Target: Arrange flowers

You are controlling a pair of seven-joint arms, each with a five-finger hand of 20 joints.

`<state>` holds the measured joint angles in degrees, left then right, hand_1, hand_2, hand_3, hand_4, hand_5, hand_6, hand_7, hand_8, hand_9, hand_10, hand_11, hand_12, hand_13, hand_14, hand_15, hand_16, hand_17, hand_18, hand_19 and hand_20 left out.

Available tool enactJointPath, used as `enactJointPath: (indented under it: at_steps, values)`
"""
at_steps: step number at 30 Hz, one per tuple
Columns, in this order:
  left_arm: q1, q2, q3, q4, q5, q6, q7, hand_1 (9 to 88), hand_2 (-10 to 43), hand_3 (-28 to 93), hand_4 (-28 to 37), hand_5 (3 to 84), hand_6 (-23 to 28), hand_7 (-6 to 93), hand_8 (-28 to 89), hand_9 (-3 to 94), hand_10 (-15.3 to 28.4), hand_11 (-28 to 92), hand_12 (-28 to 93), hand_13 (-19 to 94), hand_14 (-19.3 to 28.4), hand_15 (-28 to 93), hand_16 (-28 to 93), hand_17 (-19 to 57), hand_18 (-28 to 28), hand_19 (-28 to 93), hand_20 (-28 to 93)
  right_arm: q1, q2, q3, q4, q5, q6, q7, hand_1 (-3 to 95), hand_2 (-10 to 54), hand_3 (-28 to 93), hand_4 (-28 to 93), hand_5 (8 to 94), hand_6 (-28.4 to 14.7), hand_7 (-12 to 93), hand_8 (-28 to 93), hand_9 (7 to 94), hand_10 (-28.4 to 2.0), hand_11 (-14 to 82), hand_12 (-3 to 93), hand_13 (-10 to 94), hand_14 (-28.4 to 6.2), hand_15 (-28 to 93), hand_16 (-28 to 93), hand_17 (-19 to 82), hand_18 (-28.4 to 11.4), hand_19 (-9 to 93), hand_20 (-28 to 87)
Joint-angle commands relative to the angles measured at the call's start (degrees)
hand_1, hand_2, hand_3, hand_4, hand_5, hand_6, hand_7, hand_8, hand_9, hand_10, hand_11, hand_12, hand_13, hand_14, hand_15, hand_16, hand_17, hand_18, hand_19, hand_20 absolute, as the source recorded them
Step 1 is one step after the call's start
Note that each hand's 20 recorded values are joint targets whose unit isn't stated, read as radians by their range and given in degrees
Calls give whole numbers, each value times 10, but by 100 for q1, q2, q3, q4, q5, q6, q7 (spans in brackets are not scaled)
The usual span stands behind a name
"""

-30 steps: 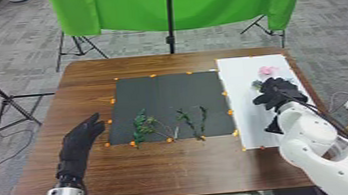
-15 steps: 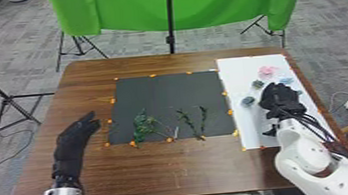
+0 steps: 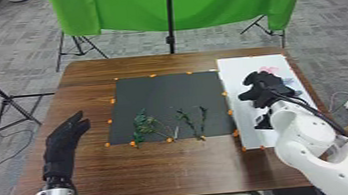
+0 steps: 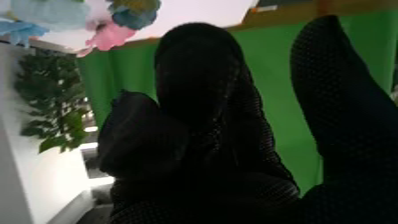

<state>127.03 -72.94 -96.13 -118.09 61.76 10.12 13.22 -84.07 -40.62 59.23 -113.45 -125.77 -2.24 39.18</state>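
The right hand (image 3: 264, 84), apparently relaxed, is over a white sheet (image 3: 255, 135) on the table (image 3: 185, 172), green cloth (image 3: 119, 12) beyond.

One tabletop (image 3: 90, 157) is carrying one black mat (image 3: 161, 94) and one white sheet (image 3: 235, 68). At least three green sprigs (image 3: 186, 118) are lying there, plus one pale stick (image 3: 176, 132). One pink flower (image 4: 110, 35) is showing, and at least two bluish flowers (image 4: 53, 14), their exact number staying unclear. One green cloth (image 3: 128, 11) is hanging.

Robotics lab, green cloth (image 3: 110, 12) on black stand (image 3: 170, 39), grey carpet (image 3: 24, 49), robot arms (image 3: 315, 150) at wooden table (image 3: 150, 175)
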Motion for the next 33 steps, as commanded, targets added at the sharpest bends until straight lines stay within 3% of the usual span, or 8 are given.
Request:
enactJointPath:
  at_steps: [1, 7, 14, 25, 29, 31, 33]
  values:
    - [83, -30, -18, -2, 6, -91, -102, 264, -10, 674, -231, 458, 54, 95, -62, 453, 134, 165, 125, 318, 168, 189, 20, 22, 138, 82, 195, 456, -26, -643, 450, -364, -416, 165, 406, -95, 608, -109, 521, -15, 78, -55, 612, -186, 127, 217, 894, -42, 502, 345, 627, -96, 932, 473]
    - [100, -47, -25, -1, 1, -100, -123, 266, -9, 669, -229, 456, 54, 92, -61, 451, 135, 162, 125, 316, 168, 189, 21, 21, 138, 81, 195, 438, -62, -836, 680, -790, -301, 268, 422, -95, 607, -120, 538, -10, 84, -58, 634, -185, 138, 218, 901, -38, 504, 338, 636, -92, 932, 462]
    - [112, -57, -28, -1, -4, -98, -115, 266, -11, 669, -227, 455, 54, 92, -60, 450, 134, 161, 126, 315, 169, 188, 21, 21, 138, 81, 195, 240, 14, -572, 510, -639, 359, 76, 429, -95, 612, -127, 545, -6, 94, -62, 640, -178, 155, 227, 904, -36, 508, 339, 640, -91, 932, 464]
    - [134, -44, -47, -11, 10, -138, -125, 268, -10, 665, -225, 453, 54, 91, -60, 446, 133, 160, 125, 313, 168, 185, 20, 20, 138, 81, 195, 291, 46, -644, 621, -716, -418, 330, 415, -95, 613, -132, 553, -19, 92, -63, 645, -178, 159, 228, 901, -37, 511, 346, 636, -98, 932, 477]
    - [147, -2, -103, -24, 5, -116, -101, 268, -9, 663, -224, 453, 54, 90, -60, 447, 133, 159, 125, 313, 168, 185, 21, 20, 138, 81, 195, 402, 34, -838, 797, -670, -236, 259, 429, -95, 603, -135, 595, -27, 101, -61, 695, -169, 175, 227, 906, -37, 512, 342, 636, -98, 932, 477]
    - [142, 22, -133, -30, -4, -87, -82, 268, -10, 663, -224, 452, 54, 90, -60, 447, 133, 159, 125, 313, 168, 186, 22, 20, 138, 81, 195, 444, 40, -951, 874, -706, 72, 172, 477, -95, 600, -137, 647, -22, 122, -65, 747, -150, 197, 226, 915, -30, 515, 341, 645, -94, 932, 480]
    - [138, 42, -169, -35, -4, -70, -69, 268, -10, 664, -224, 452, 54, 90, -60, 447, 133, 159, 125, 313, 168, 185, 22, 20, 138, 81, 195, 463, 40, -1001, 890, -722, 291, 78, 577, -95, 505, -107, 707, -26, 133, 56, 820, -125, 124, 330, 924, -24, 517, 341, 657, -89, 932, 483]
